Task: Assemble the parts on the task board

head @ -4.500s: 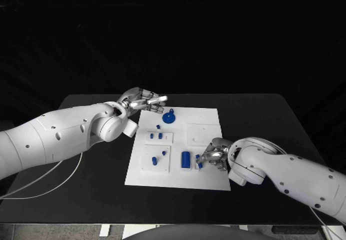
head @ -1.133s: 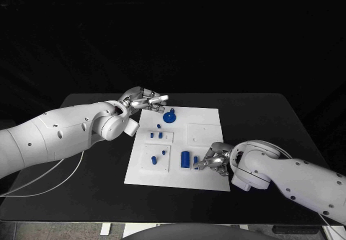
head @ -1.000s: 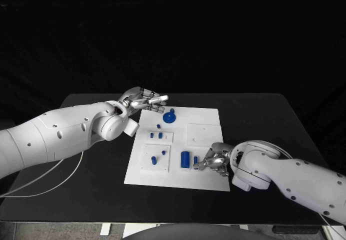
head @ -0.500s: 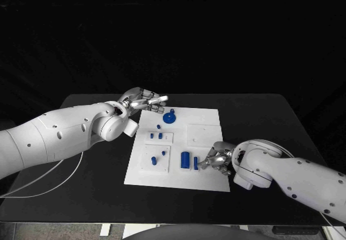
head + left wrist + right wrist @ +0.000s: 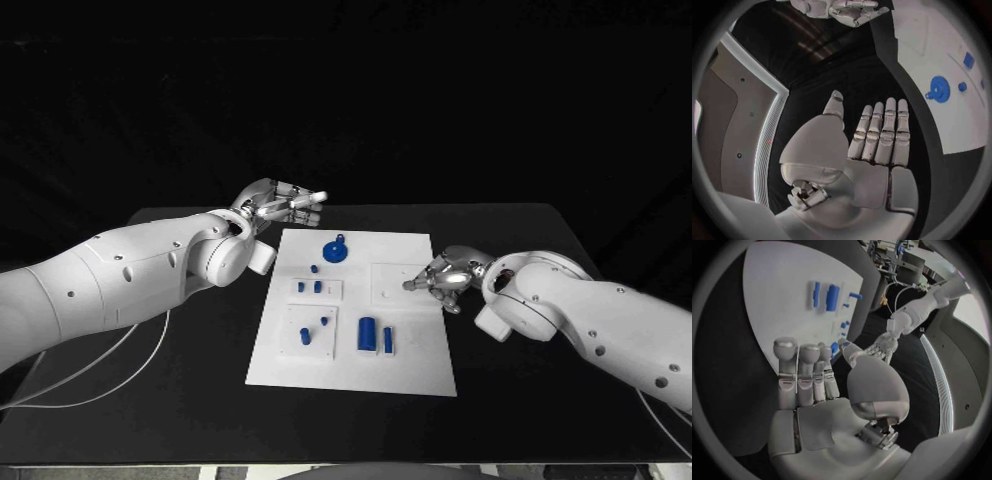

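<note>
Head view shows the white task board (image 5: 411, 365) lying in the middle of the black desk (image 5: 577, 400), with both white arms reaching in from the sides. On the board, a round blue gear-like part (image 5: 335, 251) sits near the far edge; just nearer the robot two small blue pegs (image 5: 309, 287) stand side by side in a raised square block, a further small blue part (image 5: 306, 335) sits in a second block, and a blue cylinder (image 5: 366, 333) lies beside a slim blue bar (image 5: 388, 338) in the near middle of the board. Another raised white square (image 5: 392, 271) on the right half of the board carries no blue piece that can be made out. The left hand (image 5: 281, 204) hovers off the board's far left corner, over the desk, holding nothing; left wrist view shows its fingers (image 5: 882, 135) straight and laid side by side, the thumb apart, palm bare. The right hand (image 5: 444, 277) hangs at the board's right edge, beside the raised white square; right wrist view shows its fingers (image 5: 804, 375) curled and close together over the board, thumb apart, with nothing in the palm.
</note>
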You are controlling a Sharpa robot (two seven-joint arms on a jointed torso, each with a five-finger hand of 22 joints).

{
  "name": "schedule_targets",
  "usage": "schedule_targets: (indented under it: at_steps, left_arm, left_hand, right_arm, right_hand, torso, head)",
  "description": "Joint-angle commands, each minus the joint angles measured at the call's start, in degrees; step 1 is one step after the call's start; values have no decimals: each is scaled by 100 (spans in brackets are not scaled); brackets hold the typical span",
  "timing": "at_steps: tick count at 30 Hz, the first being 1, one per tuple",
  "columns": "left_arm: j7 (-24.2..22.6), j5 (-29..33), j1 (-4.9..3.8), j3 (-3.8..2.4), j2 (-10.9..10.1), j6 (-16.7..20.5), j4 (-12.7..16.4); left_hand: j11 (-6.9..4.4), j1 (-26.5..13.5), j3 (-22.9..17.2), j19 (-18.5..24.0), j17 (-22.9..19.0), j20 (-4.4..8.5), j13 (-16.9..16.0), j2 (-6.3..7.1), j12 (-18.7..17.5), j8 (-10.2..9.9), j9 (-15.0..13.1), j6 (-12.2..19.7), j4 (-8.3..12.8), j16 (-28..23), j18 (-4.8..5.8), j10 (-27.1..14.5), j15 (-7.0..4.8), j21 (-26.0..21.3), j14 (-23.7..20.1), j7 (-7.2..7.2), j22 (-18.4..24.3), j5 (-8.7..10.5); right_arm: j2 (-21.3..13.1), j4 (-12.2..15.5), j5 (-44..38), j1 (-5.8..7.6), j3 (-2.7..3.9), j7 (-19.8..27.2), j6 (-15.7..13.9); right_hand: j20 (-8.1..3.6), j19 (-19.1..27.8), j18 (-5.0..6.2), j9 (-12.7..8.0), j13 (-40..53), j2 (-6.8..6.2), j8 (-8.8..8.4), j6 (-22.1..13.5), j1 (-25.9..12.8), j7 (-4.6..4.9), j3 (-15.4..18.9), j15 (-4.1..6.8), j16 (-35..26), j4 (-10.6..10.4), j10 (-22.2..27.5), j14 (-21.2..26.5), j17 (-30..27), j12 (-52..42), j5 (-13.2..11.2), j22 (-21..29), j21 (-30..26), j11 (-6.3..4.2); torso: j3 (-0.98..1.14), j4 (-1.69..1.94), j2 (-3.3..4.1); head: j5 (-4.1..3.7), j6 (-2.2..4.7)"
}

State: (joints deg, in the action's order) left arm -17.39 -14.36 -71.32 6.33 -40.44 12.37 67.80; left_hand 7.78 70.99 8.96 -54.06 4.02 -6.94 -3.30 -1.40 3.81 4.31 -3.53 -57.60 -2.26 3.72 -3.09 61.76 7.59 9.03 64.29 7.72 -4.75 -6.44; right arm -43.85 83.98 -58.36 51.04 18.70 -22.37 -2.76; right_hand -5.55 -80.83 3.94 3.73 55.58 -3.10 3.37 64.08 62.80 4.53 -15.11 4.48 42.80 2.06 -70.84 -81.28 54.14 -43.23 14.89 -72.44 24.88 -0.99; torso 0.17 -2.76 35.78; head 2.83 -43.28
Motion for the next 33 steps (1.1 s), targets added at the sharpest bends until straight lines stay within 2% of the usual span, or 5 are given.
schedule_targets:
  at_steps: [1, 23, 24, 26, 33]
  left_arm:
    - [-322, 542, 25, -6, 52, 254, -112]
    - [-343, 1227, 261, -16, 411, 26, -856]
    - [-243, 1022, 244, -9, 390, 105, -842]
    - [-255, 1027, 254, -16, 381, 140, -807]
    - [-428, 1099, 406, -125, 239, 675, -274]
  left_hand:
    - [-11, 7, 19, -31, -3, 9, -5, -82, -34, -27, -9, -59, 63, -18, 80, 58, 1, 24, 35, 1, 0, -41]
    - [-81, 88, -75, 146, -31, -230, -3, 124, -42, -27, -5, 228, 375, -28, -140, -333, -7, -18, -503, -68, 19, 50]
    - [-778, -2065, -896, 5406, -402, 694, 330, 140, -381, -431, 353, 5760, 226, -372, 309, -2067, -759, -903, -2267, -772, 475, 644]
    - [-778, -2290, -896, 5406, -402, 694, 330, 140, -381, -431, 353, 5760, 226, -372, 309, -6176, -759, -903, -6429, -772, 475, 644]
    - [-778, -7099, -896, 5406, -402, 694, 330, 140, -381, -431, 353, 5760, 226, -372, 309, -6176, -759, -903, -6429, -772, 475, 644]
  right_arm:
    - [96, -327, 1419, 92, 9, 1536, -537]
    - [1138, -2737, 3181, 257, 253, 3870, -732]
    - [1116, -2701, 2924, 258, 247, 3436, -701]
    - [1104, -2667, 2953, 265, 226, 3454, -735]
    - [917, -2153, 3407, 366, -104, 3732, -1271]
  right_hand:
    - [26, 84, 66, -2, -299, 66, 14, -31, 94, 27, 114, -37, -374, 95, 129, 46, -266, 259, 82, 382, -839, 5]
    - [1692, 2616, 536, -39, -5226, 585, -3, -1158, 403, 164, 962, -1162, -3924, 562, 1115, 2078, -5068, 3979, 639, 6858, -1944, 813]
    - [555, 8083, -394, -373, -5558, 310, -337, -6408, -1599, -453, 1511, -448, -4280, -206, 2921, 3890, -5414, 4323, -1489, 7244, -2488, 99]
    - [555, 8083, -394, -373, -5558, 310, -337, -6408, -1798, -453, 1511, -448, -4280, -206, 7084, 4087, -5414, 4323, -1489, 7244, -2488, 99]
    - [555, 8083, -394, -373, -5558, 310, -337, -6408, -6280, -453, 1511, -448, -4280, -206, 7084, 8128, -5414, 4323, -1489, 7244, -2488, 99]
  torso:
    - [-11, -85, -139]
    - [49, -133, -491]
    - [25, -138, -475]
    - [23, -122, -474]
    - [-1, 118, -465]
  head:
    - [33, 68]
    - [100, 469]
    - [103, 441]
    - [88, 458]
    - [-136, 718]
